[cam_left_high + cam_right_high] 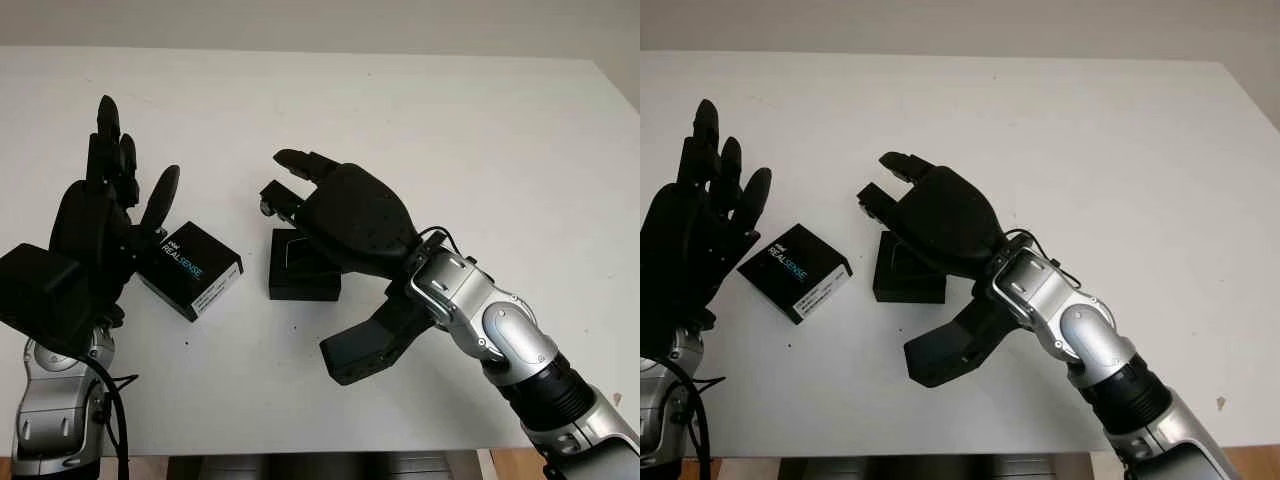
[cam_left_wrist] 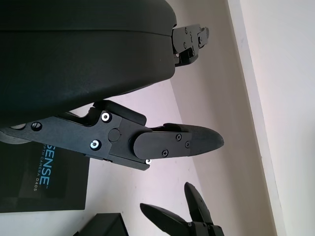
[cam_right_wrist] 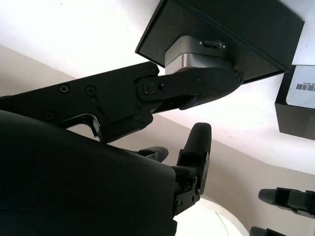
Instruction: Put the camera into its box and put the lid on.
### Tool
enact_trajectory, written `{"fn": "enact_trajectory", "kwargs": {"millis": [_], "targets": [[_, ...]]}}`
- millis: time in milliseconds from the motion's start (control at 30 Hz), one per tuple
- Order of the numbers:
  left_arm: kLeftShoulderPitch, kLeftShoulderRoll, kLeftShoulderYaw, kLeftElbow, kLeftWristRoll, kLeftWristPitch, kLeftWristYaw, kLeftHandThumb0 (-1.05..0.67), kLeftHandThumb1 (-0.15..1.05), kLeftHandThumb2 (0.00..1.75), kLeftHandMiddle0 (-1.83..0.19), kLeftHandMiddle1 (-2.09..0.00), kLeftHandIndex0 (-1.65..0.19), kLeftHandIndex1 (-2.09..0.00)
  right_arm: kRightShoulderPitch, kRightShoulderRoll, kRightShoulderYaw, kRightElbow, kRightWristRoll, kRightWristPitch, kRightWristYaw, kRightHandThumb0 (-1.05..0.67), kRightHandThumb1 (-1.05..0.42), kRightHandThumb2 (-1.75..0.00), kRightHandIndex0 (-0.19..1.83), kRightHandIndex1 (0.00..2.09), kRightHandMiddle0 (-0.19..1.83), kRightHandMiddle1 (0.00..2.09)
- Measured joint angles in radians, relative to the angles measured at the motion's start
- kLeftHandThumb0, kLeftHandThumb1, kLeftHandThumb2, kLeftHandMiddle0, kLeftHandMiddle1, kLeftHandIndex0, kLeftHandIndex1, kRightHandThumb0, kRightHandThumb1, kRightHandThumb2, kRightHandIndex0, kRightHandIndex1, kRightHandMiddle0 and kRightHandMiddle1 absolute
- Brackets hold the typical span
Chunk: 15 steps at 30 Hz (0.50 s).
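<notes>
Near the middle of the white table (image 1: 480, 140), toward its front edge, the head view shows a black box (image 1: 303, 266) lying open side up. The right hand (image 1: 335, 215) hovers over it, and its fingers (image 1: 296, 160) reach past the box's far edge. To the left of the box, a little apart from it, lies the lid (image 1: 190, 268), black with a white side label and the words REALSENSE printed on top. The left hand (image 1: 105, 215) is raised just to the left of the lid, open and holding nothing, with its fingers pointing up and away from the table's front edge.

In the left wrist view, the left hand's shell and one finger (image 2: 172, 143) cross the picture. The lid (image 2: 42, 182) lies on the table below, and the tips of the right hand's fingers (image 2: 170, 221) show at the frame's edge.

In the right wrist view, a silver camera (image 3: 197, 56) with a small port on its end is held by the right hand's fingers in the air above the box (image 3: 236, 29). One finger (image 3: 197, 86) of the right hand lies against the camera's side. The lid (image 3: 298, 101) shows beside the box.
</notes>
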State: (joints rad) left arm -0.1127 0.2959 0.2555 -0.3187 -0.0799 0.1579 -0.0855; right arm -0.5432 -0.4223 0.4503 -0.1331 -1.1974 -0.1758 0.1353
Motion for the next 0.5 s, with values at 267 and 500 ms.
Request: {"fn": "enact_trajectory", "kwargs": {"millis": [267, 500], "targets": [[0.000, 0.000, 0.000, 0.000, -0.001, -0.002, 0.000, -0.62, 1.05, 0.38, 0.14, -0.05, 0.19, -0.03, 0.000, 0.002, -0.008, 0.003, 0.045, -0.001, 0.001, -0.57, -1.04, -0.07, 0.39, 0.18, 0.40, 1.66], [0.001, -0.001, 0.000, 0.000, 0.002, -0.004, 0.002, -0.61, 1.05, 0.39, 0.13, -0.06, 0.18, -0.04, -0.003, -0.012, -0.046, 0.007, 0.147, -0.003, 0.064, -0.62, -1.03, -0.06, 0.33, 0.15, 0.15, 1.27]]}}
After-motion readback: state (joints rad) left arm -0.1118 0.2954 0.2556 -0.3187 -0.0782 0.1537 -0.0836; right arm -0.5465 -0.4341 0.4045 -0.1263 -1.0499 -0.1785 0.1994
